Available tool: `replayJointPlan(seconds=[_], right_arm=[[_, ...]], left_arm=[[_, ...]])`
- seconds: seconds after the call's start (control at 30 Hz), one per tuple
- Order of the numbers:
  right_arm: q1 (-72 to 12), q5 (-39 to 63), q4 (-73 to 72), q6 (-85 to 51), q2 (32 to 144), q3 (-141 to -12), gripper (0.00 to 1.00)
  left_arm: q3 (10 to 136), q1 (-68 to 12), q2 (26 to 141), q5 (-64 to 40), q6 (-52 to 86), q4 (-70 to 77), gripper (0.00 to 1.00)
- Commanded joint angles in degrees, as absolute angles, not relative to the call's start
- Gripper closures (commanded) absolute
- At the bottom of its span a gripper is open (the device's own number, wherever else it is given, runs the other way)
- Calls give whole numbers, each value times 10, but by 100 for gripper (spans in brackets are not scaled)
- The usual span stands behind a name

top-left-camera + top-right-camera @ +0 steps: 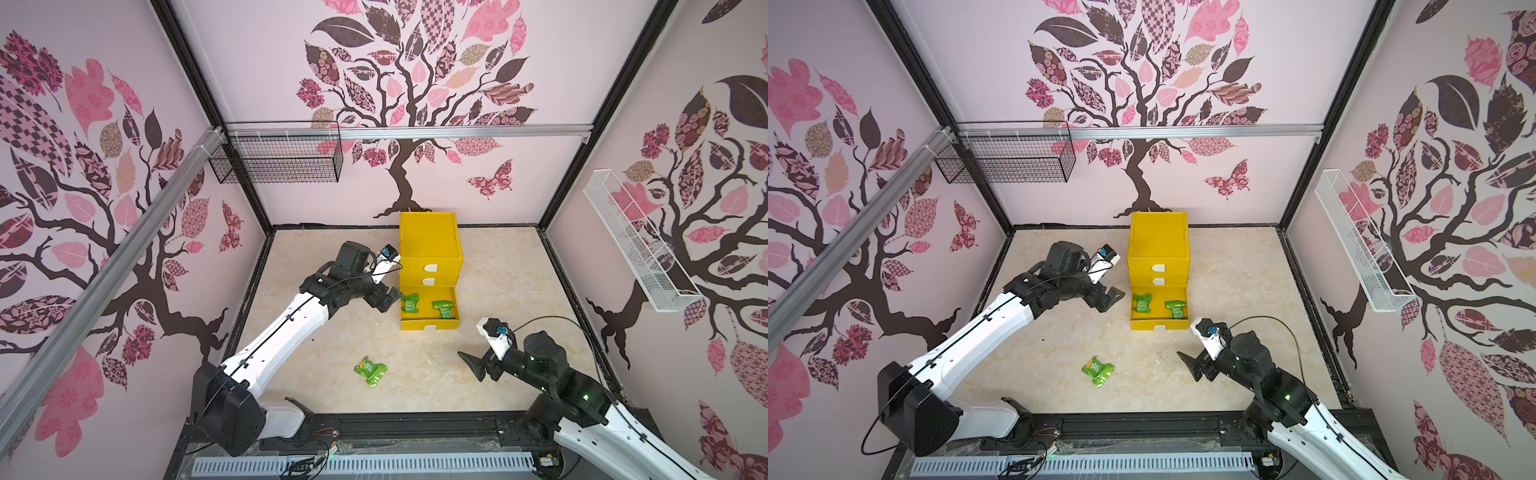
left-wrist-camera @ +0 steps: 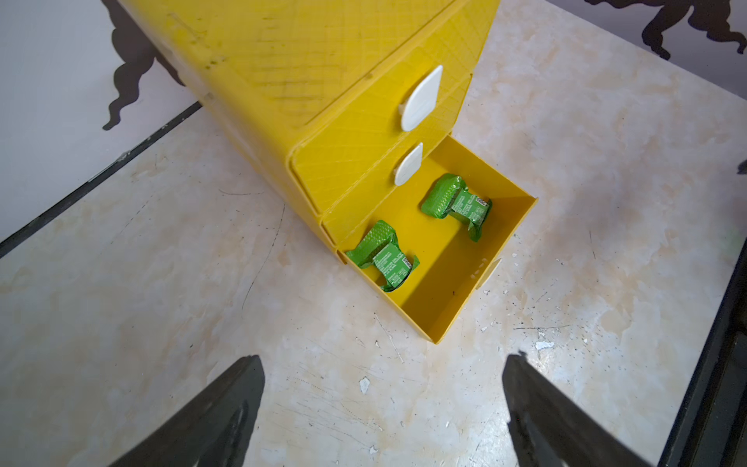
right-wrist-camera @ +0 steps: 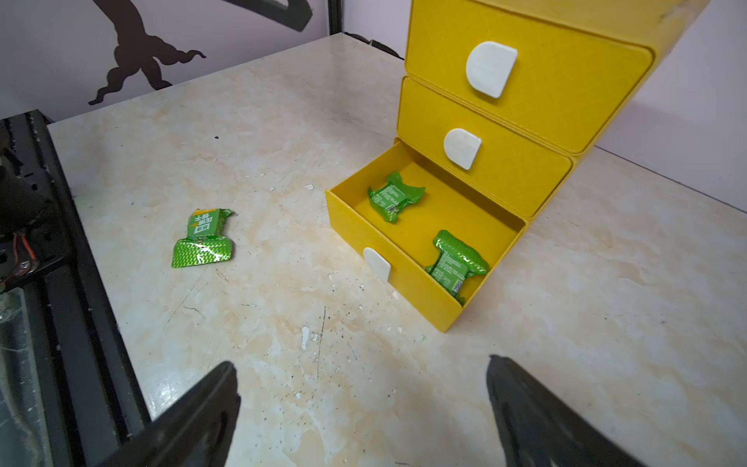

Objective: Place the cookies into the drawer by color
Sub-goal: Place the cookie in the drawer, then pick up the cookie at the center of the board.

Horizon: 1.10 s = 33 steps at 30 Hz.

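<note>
The left gripper [image 1: 392, 301] hangs with its jaws spread wide and nothing between them, well above and short of the bottom drawer [image 1: 430, 325] of the chest [image 1: 430, 237]. The right gripper [image 1: 471, 363] is also spread and empty, well above the table in front of the chest on the other side.

Likely trouble starts with the open drawer. If the left arm comes down carelessly, a finger could clip the drawer wall and skew the drawer or shove the light plastic chest. The loose cookie [image 1: 370, 371] lies flat on the table well in front of the chest, toward the left arm. Its foil looks slick and its ends are flared, so a pinch may catch only a crimp and let it slip, or scrape the tabletop. A drop too near the drawer's rim could leave it perched on the wall, and it might then jam the drawer when pushed shut.

The bottom drawer is pulled out and holds two green cookies, one [image 1: 410, 302] by the wall nearest the left gripper, the other [image 1: 444, 309] toward the opposite wall, apart from each other. The two drawers above are shut, their contents hidden. No black or orange cookies are in view.
</note>
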State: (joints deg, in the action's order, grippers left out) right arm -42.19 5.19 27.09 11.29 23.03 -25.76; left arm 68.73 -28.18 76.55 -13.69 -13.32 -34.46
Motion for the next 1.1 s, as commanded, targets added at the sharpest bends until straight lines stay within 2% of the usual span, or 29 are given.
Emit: replayJointPlan(seconds=[0.0, 0.1, 0.2, 0.37, 0.5, 0.7, 1.07], right_arm=[[-426, 103, 244, 91, 266, -298, 1], [-451, 99, 242, 92, 307, -321, 1], [-503, 46, 231, 110, 347, -333, 1], [-599, -24, 192, 115, 463, -364, 1], [-630, -51, 141, 74, 559, -386, 1], [-691, -87, 100, 82, 678, -427, 1], [-708, -75, 26, 31, 832, -490, 5]], left_arm=[[671, -241, 745, -177, -112, -318, 3], [648, -199, 726, -198, -86, -294, 3], [630, -162, 714, -228, -62, -271, 3], [603, -97, 687, -263, -20, -242, 3], [595, -66, 679, -281, 0, -231, 3], [587, -52, 677, -280, -2, -225, 3], [590, -47, 674, -277, -14, -232, 3]])
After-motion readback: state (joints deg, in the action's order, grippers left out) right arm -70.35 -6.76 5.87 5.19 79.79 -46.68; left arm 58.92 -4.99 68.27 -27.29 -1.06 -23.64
